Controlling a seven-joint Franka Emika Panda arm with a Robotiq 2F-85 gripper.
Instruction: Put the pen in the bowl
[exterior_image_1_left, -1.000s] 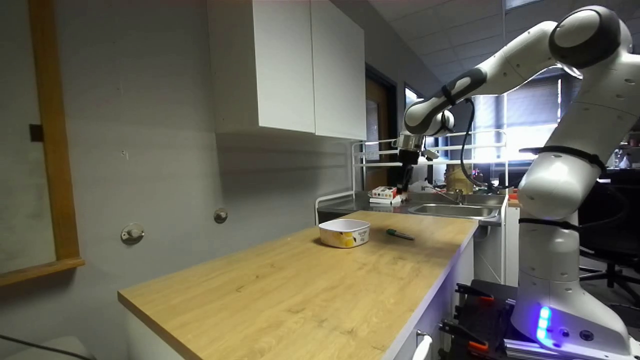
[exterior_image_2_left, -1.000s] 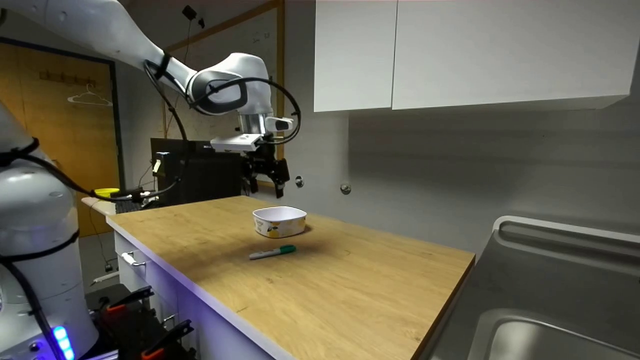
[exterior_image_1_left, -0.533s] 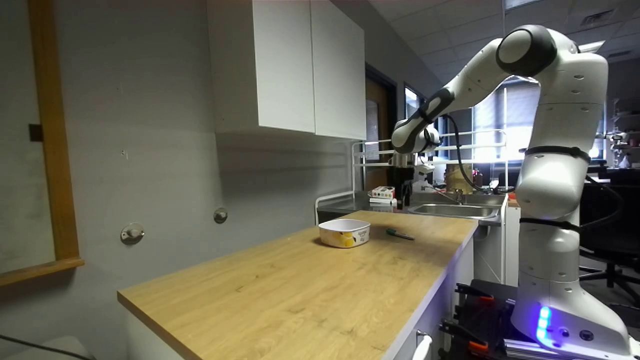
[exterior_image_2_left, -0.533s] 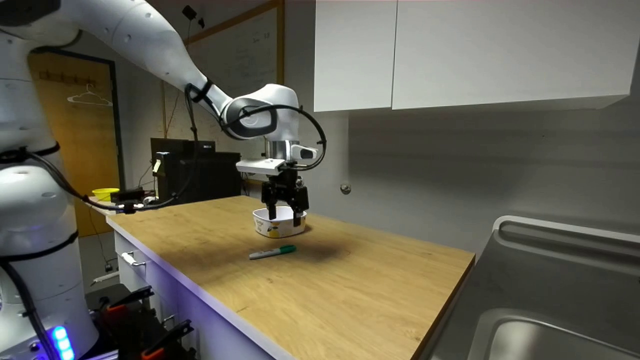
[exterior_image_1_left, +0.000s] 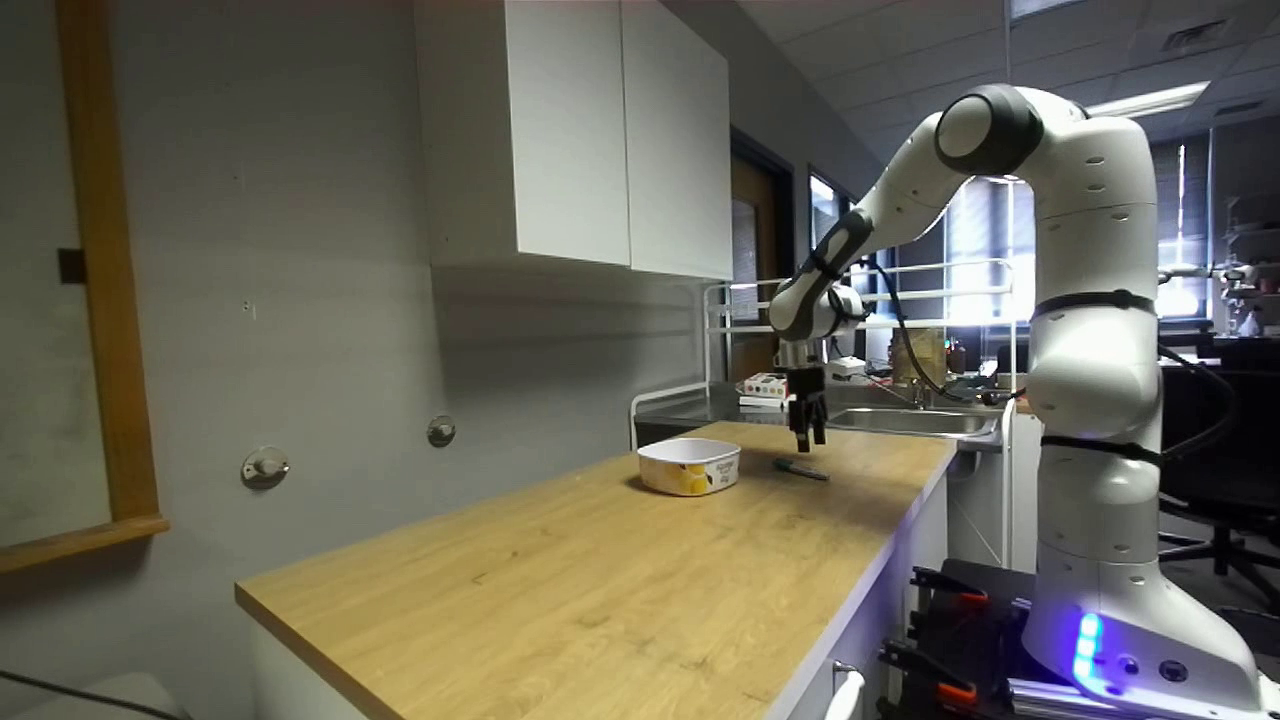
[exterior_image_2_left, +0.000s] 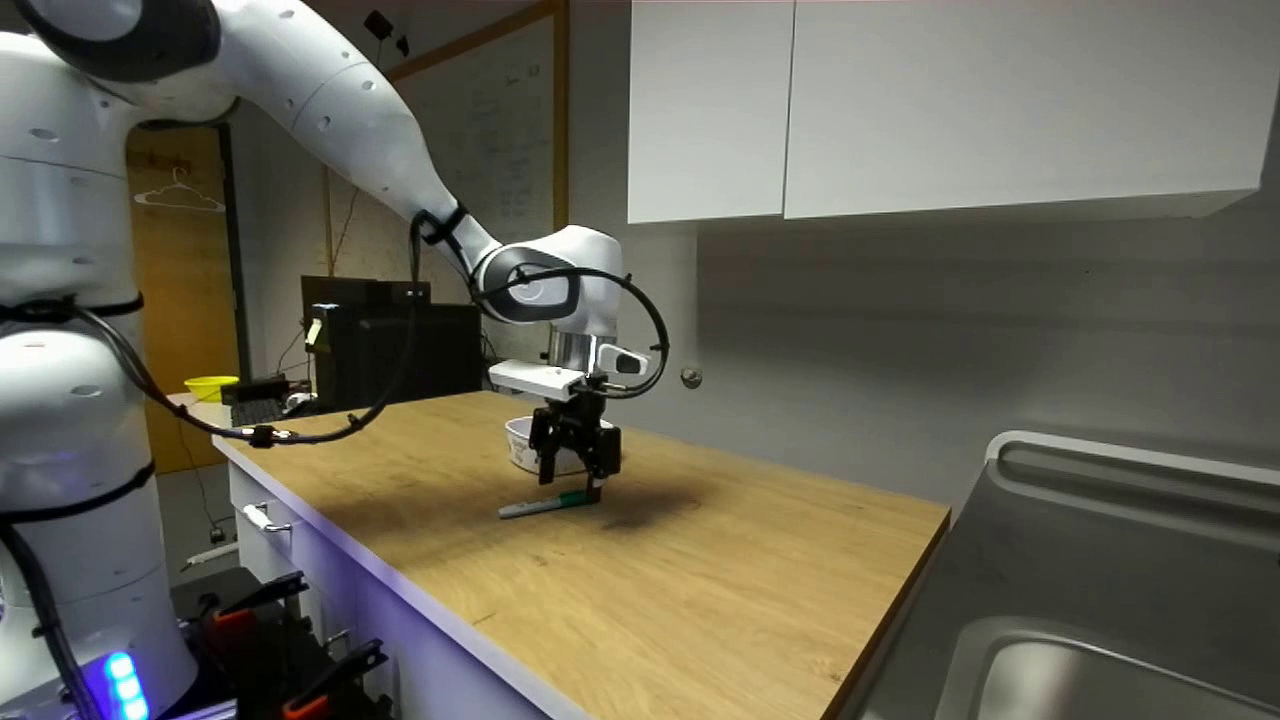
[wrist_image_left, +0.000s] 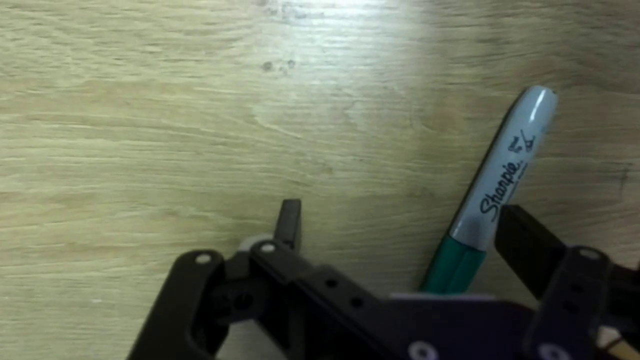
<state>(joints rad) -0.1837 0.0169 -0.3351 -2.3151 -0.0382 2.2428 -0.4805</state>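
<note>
The pen, a grey marker with a green cap, lies on the wooden counter in both exterior views (exterior_image_1_left: 803, 470) (exterior_image_2_left: 535, 507) and in the wrist view (wrist_image_left: 487, 195). The bowl, white with a yellow lemon print, stands upright beside it in both exterior views (exterior_image_1_left: 690, 472) (exterior_image_2_left: 523, 447); the gripper partly hides it in one of them. My gripper (exterior_image_1_left: 811, 444) (exterior_image_2_left: 570, 487) points down, low over the pen. In the wrist view the gripper (wrist_image_left: 400, 207) is open, with the pen between its fingers, nearer the right finger. The cap's end is hidden behind the gripper.
The wooden counter (exterior_image_1_left: 560, 570) has a wall along one side. White cabinets (exterior_image_2_left: 940, 110) hang above it. A metal sink (exterior_image_1_left: 910, 421) and a small box (exterior_image_1_left: 765, 386) are past its far end.
My gripper has come down from above the counter, past the bowl, to just over the pen. It stays open. The pen and bowl have not moved.
</note>
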